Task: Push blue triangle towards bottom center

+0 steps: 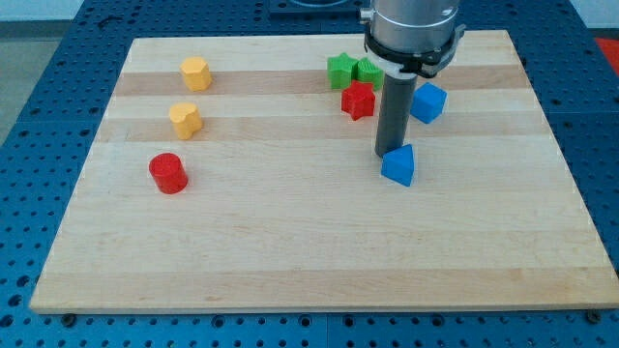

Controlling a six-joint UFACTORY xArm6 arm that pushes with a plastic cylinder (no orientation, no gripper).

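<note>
My tip stood on the wooden desk, touching the upper left edge of the blue triangle, which lay right of the desk's centre, well apart from the bottom edge. The rod carried no gripper, so no grasp state could be told. Just above the triangle, a blue cube sat right of the rod, with a red star on its left and a green star and green block side by side. At the view's left lay two yellow blocks and a red cylinder.
</note>
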